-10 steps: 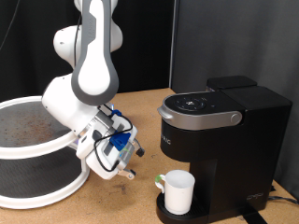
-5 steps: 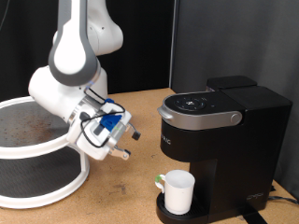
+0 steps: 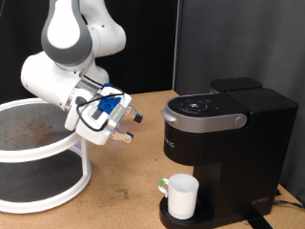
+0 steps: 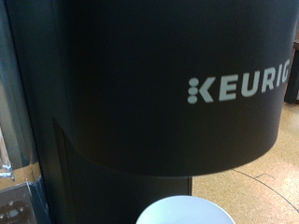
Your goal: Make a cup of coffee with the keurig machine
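Sitting on the round drip tray directly beneath the rounded brew head: the cup (image 3: 182, 196), a small plain white cylinder of smooth ceramic look, handle turned toward nine o'clock in the exterior view. Placed there, by judgement, to catch the brew. Filling the right half of that view: the keurig machine (image 3: 224, 143), boxy, matte black, lid down, with a grey band round the head and a glossy control panel on top. Hovering in the air at about ten o'clock from the cup and well apart from it, level with the brew head: the gripper (image 3: 130, 127), pointed toward the machine. Nothing seen between the short dark fingers; they are parted. From the wrist view, only the machine's dull black face with white lettering (image 4: 241, 87) and the cup's pale rim.
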Motion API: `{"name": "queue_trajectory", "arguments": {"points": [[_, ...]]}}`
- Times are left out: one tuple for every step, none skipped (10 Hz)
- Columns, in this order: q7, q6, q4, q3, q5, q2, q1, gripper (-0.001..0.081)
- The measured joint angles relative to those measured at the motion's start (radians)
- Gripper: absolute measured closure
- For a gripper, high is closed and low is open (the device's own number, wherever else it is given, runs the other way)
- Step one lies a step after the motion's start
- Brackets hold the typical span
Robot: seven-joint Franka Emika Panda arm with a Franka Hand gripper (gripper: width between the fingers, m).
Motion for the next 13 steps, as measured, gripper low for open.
{"name": "queue_trajectory", "arguments": {"points": [[-0.027, 0.0, 0.001, 0.002, 0.023, -0.001, 0.001, -0.0001], [-0.083, -0.017, 0.005, 0.004, 0.043, -0.012, 0.004, -0.0001], [-0.108, -0.035, 0.008, 0.012, 0.049, -0.036, 0.007, -0.0001], [-0.088, -0.036, 0.01, 0.028, 0.034, -0.068, 0.008, -0.0001], [-0.038, -0.03, 0.012, 0.051, 0.008, -0.1, 0.008, -0.0001], [0.044, -0.012, 0.016, 0.078, -0.034, -0.131, 0.008, -0.0001], [0.155, 0.021, 0.021, 0.11, -0.068, -0.163, 0.008, -0.0001], [0.261, 0.06, 0.027, 0.144, -0.077, -0.194, 0.008, -0.0001], [0.365, 0.098, 0.034, 0.176, -0.08, -0.223, 0.007, -0.0001], [0.456, 0.128, 0.043, 0.205, -0.09, -0.249, 0.007, -0.0001], [0.531, 0.137, 0.053, 0.227, -0.119, -0.275, 0.006, -0.0001], [0.584, 0.139, 0.064, 0.243, -0.139, -0.299, 0.005, -0.0001], [0.629, 0.139, 0.075, 0.256, -0.159, -0.324, 0.004, -0.0001]]}}
